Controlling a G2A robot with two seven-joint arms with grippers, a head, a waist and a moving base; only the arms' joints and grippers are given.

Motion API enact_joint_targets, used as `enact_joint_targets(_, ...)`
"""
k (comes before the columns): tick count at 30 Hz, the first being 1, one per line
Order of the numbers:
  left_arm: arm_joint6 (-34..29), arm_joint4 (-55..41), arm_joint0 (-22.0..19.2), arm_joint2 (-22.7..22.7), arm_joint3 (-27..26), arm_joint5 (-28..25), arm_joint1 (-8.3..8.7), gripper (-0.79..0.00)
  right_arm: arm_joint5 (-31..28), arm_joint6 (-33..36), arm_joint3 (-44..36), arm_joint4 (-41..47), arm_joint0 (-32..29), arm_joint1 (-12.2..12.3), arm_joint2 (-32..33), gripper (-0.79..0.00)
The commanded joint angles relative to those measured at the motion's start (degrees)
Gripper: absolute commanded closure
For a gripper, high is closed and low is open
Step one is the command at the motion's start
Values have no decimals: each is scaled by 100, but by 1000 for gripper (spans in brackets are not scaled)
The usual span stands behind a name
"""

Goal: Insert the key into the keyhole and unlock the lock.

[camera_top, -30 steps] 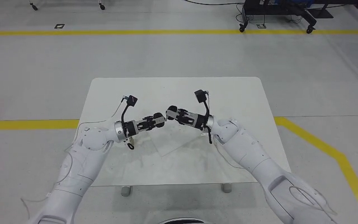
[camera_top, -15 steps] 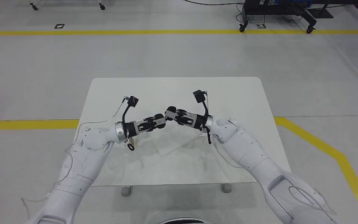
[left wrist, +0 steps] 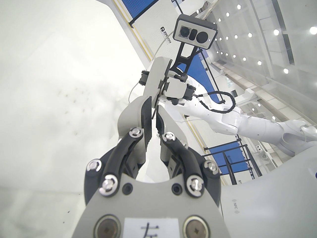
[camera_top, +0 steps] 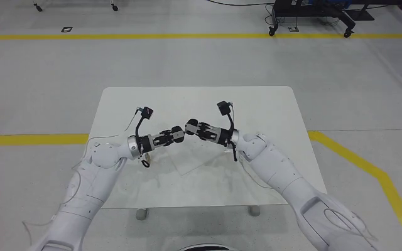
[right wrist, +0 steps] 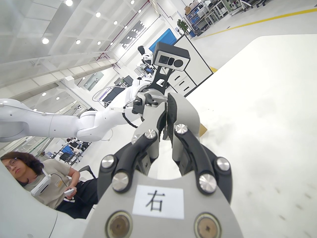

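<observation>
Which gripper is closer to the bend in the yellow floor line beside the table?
The right. The right gripper hangs over the table on the side of the bend; the left gripper faces it tip to tip from the far side.

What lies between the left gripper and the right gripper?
Nothing I can make out: in the top view the left gripper and right gripper meet almost tip to tip above the table.

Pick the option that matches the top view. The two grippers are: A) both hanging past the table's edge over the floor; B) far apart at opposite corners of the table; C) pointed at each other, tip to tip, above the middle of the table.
C: the left gripper and the right gripper face each other with their tips almost meeting over the middle of the white table.
</observation>
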Motion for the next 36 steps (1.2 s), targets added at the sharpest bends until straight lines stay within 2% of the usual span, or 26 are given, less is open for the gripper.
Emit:
enact_joint_targets(1, 12, -17, 1, -18, 7, 7, 6, 0, 0, 23, 0, 3, 1, 1, 4, -154)
enact_joint_targets(8, 22, -50, 7, -47, 18, 1, 23, 0, 0, 93, -5, 70, -5, 3, 22, -175)
enact_joint_targets(16, -5, -33, 16, -51, 5, -25, 40, 0, 0, 177, 8, 109, -3, 5, 43, -145)
enact_joint_targets(18, -6, -28, 16, -46, 1, -29, 43, 0, 0, 192, 27, 102, 8, 0, 39, -89)
enact_joint_targets(19, -6, -20, 13, -48, 3, -29, 46, 0, 0, 201, 32, 98, 13, -3, 34, 0)
enact_joint_targets(34, 47, -67, 4, -125, 22, -9, 83, 0, 0, 279, 51, -106, -18, -9, -18, 0)
enact_joint_targets(35, 63, -59, 2, -128, 20, 2, 84, -6, 0, 297, 45, -104, -26, -8, -25, 0)
enact_joint_targets(36, 70, -52, 1, -128, 18, 17, 86, -151, 0, 317, 43, -97, -33, -6, -31, 0)
